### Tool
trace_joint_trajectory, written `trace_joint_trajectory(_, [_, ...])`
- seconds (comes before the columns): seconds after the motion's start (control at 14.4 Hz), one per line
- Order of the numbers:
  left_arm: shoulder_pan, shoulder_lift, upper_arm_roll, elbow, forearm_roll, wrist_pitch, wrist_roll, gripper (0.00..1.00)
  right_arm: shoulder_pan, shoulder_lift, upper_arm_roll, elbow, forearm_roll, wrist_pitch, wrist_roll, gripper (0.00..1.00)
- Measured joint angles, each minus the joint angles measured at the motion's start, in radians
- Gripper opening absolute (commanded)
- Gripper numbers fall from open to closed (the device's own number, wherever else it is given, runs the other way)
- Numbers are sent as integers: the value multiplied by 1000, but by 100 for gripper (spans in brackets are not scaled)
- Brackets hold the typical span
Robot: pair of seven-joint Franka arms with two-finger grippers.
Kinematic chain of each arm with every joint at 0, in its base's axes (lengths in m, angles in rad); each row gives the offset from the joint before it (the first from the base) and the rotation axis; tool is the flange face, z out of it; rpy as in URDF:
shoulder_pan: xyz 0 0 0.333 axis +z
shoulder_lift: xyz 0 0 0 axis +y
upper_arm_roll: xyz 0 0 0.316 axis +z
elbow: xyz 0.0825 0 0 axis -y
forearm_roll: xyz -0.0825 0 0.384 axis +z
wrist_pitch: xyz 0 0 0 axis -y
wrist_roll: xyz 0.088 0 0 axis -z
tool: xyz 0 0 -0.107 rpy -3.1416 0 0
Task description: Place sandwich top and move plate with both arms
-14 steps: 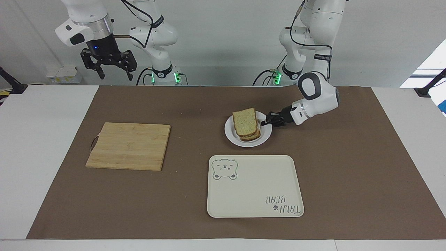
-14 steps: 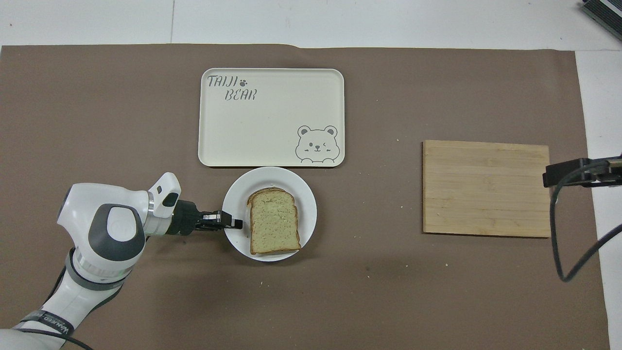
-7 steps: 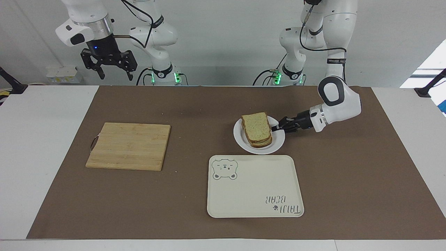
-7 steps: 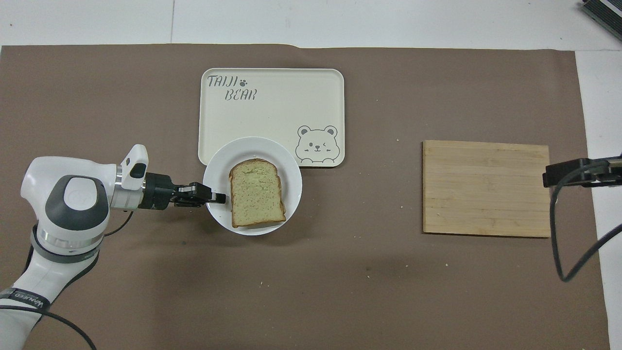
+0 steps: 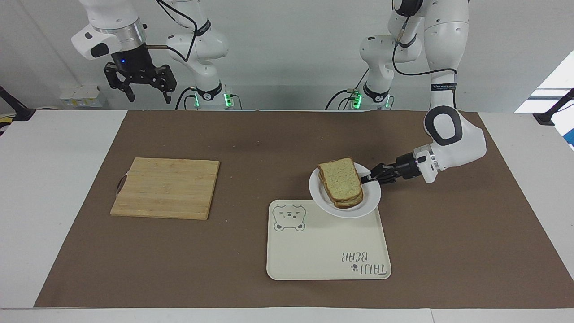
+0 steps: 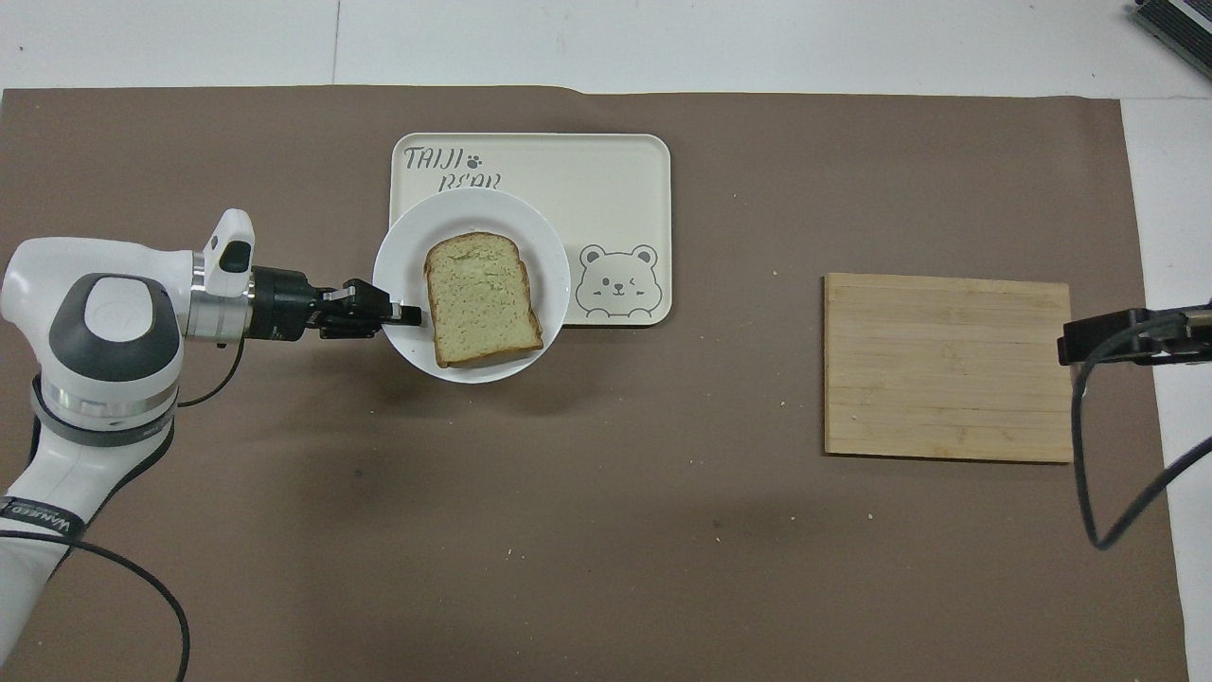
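Facing view: left gripper (image 5: 367, 179) was clamped on the rim of the plate (image 5: 365, 207), at the edge toward the left arm's end, holding it lifted over the tray (image 5: 323, 251) corner nearest the robots. Sandwich top (image 5: 341, 179) lay flat atop the stack on the plate, long axis running roughly toward/away from the robots, slightly skewed. Right gripper (image 5: 142, 85) hung high near its base w/ fingers spread, holding nothing; that arm waited. Cutting board (image 5: 166, 188) sat toward the right arm's end.

Overhead view: plate (image 6: 402, 237) overlapped the tray (image 6: 606, 189), covering part of its lettering. Bread's (image 6: 481, 298) rounded end pointed away from the robots. Left gripper (image 6: 402, 314) pinched the rim.
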Motion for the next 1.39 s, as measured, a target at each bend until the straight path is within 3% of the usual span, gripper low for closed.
trace_joint_trajectory(0.62, [-4, 267, -4, 335, 23, -17, -122, 0, 0, 0, 0, 0, 0, 0, 0, 100])
trace_joint_trajectory(1.18, [-123, 344, -10, 368, 46, 129, -155, 0, 0, 0, 0, 0, 0, 0, 0, 100])
trace_joint_trajectory(1.25, [-124, 346, -10, 368, 51, 131, -157, 19, 0, 0, 0, 0, 0, 0, 0, 100])
trace_joint_trajectory(1.32, [-124, 347, -8, 367, 55, 131, -159, 95, 0, 0, 0, 0, 0, 0, 0, 100])
trace_joint_trajectory(1.39, [-121, 348, -4, 364, 56, 131, -161, 100, 0, 0, 0, 0, 0, 0, 0, 100])
